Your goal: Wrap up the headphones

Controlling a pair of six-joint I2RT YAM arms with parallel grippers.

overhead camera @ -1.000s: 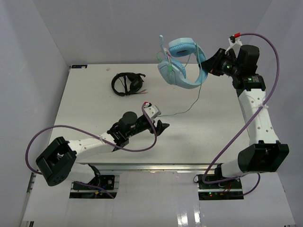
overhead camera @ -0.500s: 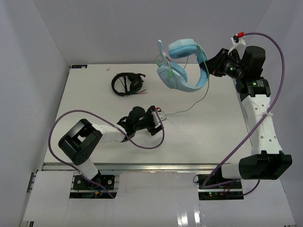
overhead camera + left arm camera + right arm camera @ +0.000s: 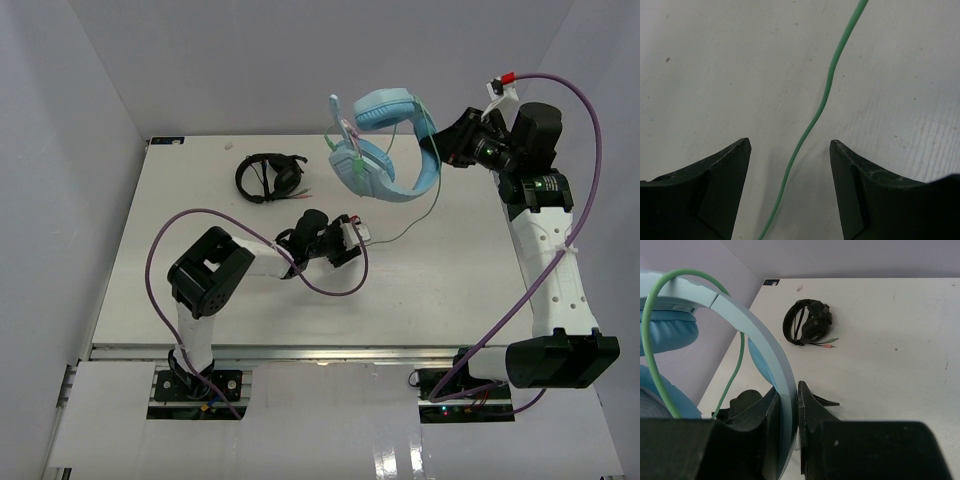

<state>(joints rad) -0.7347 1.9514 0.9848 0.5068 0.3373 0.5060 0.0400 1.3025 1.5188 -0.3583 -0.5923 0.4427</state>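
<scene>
My right gripper (image 3: 789, 390) pinches the headphones (image 3: 372, 168) by the band, aloft. My left gripper (image 3: 790, 146) is spread above the table (image 3: 700, 60), the cable (image 3: 827, 95) running between its jaws, touching neither.

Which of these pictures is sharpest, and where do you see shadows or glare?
Top view: soft even light, faint shadow on the table by the left arm, glare on the white sheet at the bottom. Left wrist view: the cable and table grain crisp, a pale shadow left of it. Right wrist view: the headphones close up look soft; the black headphones beyond are sharper.
</scene>
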